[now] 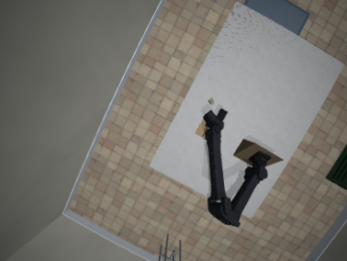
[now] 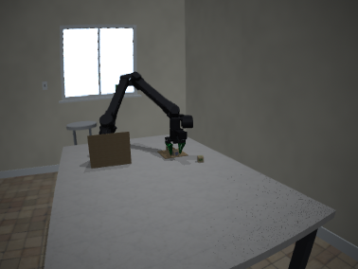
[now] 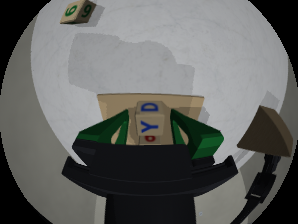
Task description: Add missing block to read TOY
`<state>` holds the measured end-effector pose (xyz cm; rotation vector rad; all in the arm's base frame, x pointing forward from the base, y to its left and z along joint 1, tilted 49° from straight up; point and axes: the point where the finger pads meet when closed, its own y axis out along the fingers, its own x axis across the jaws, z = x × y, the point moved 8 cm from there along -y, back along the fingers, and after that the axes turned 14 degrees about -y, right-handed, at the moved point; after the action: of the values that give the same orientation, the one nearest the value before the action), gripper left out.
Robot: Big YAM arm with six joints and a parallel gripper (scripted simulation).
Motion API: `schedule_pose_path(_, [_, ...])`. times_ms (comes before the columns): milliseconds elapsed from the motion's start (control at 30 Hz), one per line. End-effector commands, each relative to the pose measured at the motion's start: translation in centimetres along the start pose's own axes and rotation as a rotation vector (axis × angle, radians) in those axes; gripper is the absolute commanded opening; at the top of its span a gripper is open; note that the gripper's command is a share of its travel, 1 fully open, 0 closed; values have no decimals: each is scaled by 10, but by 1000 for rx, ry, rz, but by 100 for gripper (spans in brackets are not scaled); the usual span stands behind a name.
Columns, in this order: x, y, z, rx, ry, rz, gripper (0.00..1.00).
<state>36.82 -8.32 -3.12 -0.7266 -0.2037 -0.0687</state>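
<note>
The tan mat (image 1: 200, 130) (image 2: 163, 152) (image 3: 110, 102) lies on the table under the gripper. My gripper (image 2: 175, 151) (image 3: 149, 113) is open low over it, with a narrow gap on each side of a wooden block (image 3: 150, 118) that stands between the green fingers. That block shows a blue D and a blue Y on two faces; which face is on top is hard to tell. A red character (image 3: 150, 139), partly hidden, shows just below the Y, nearer the gripper body. Other blocks there are hidden. A block with green 6 or 9 marks (image 3: 77, 11) (image 1: 211, 100) (image 2: 200, 159) lies off the mat, beyond it.
A brown panel (image 1: 245, 149) (image 2: 110, 150) (image 3: 267, 132) stands upright on the white table (image 1: 275, 83) (image 2: 142, 208), close to the arm's base. The table's long edge runs on the mat's other side. The arm hides part of the mat in the top view.
</note>
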Motion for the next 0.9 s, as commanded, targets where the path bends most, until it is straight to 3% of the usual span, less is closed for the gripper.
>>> schedule_pose_path(0, [10, 2, 2, -8, -22, -7, 56])
schedule_pose_path(167, [13, -3, 4, -7, -33, -4, 56])
schedule_pose_path(300, [17, -20, -2, -23, -34, -36, 56])
schedule_pose_path(867, [17, -43, -4, -29, -31, -41, 56])
